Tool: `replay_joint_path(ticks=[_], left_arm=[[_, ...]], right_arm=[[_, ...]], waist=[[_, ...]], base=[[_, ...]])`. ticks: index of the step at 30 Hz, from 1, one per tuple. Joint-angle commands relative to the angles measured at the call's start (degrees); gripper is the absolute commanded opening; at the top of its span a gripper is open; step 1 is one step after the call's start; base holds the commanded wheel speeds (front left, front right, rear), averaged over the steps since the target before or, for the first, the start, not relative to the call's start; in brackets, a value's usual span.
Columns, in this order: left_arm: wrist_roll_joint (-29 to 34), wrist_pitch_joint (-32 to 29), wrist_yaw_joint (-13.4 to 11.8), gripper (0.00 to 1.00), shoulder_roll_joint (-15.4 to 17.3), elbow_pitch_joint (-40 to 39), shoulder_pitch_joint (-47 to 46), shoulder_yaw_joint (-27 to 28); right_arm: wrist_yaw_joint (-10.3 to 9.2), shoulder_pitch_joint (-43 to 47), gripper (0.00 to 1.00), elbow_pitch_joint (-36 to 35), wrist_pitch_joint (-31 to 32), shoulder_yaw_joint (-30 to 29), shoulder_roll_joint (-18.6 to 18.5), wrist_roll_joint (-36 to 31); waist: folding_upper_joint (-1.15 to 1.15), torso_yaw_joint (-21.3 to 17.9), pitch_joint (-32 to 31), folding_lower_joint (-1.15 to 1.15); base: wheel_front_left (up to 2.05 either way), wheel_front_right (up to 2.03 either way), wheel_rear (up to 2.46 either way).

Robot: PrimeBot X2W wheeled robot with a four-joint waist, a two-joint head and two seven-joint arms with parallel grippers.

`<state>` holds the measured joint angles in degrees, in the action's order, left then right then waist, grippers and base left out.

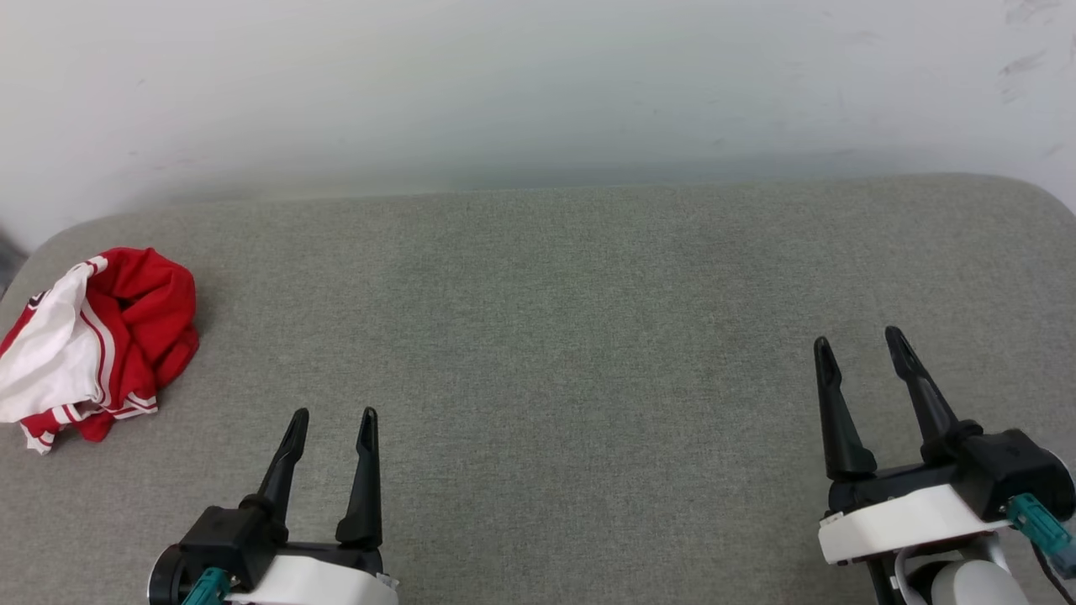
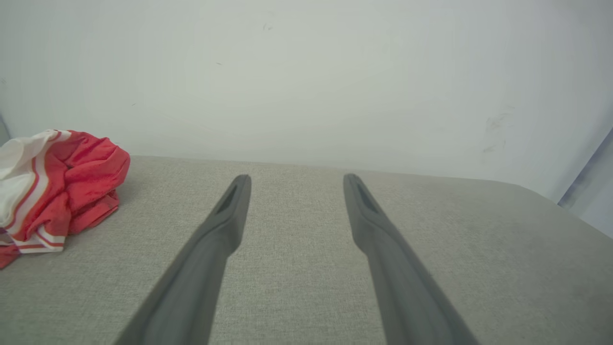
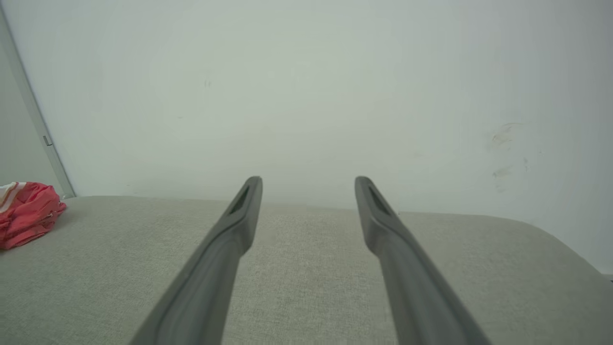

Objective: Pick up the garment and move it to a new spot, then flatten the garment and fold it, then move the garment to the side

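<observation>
The jersey [image 1: 126,328] lies bunched up at the gray top's [image 1: 546,319] left edge, and the left gripper [image 1: 334,412] and right gripper [image 1: 857,335] hang wide open and empty, likely ready to grab it.

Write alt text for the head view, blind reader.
A crumpled red and white garment lies at the far left of a grey fabric surface. The left tool and right tool stand open and empty at the lower left and lower right, fingers pointing toward a pale wall.
</observation>
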<state>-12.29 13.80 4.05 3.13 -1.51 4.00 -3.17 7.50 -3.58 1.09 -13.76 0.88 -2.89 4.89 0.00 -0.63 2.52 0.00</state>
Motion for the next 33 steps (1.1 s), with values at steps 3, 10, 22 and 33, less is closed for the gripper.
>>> replay_joint_path(ticks=[3,10,22,33], left_arm=[[1.7,0.6,1.2,1.0,-0.2,0.2,0.5,0.6],[3.0,1.3,2.0,1.0,-0.3,1.9,1.5,0.0],[0.7,1.4,2.9,1.0,-0.2,4.6,1.9,0.1],[-0.2,1.4,3.0,1.0,-0.3,5.0,1.2,0.7]], right_arm=[[-0.02,0.0,1.0,1.0,-0.6,0.8,0.0,0.8],[-0.02,0.2,1.0,3.7,-1.4,0.4,0.0,4.4],[-0.02,0.2,1.0,6.3,-1.5,1.4,0.0,6.2],[-0.02,0.4,1.0,6.4,-1.5,2.3,0.0,4.3]], waist=[[0.0,-0.1,-0.2,0.0],[0.0,-0.2,-0.8,0.0],[0.0,-0.1,-1.4,0.0],[0.0,1.6,-1.2,0.0]], base=[[0.0,0.0,0.0],[0.0,0.0,0.0],[0.0,0.0,0.0],[0.0,0.0,0.0]])
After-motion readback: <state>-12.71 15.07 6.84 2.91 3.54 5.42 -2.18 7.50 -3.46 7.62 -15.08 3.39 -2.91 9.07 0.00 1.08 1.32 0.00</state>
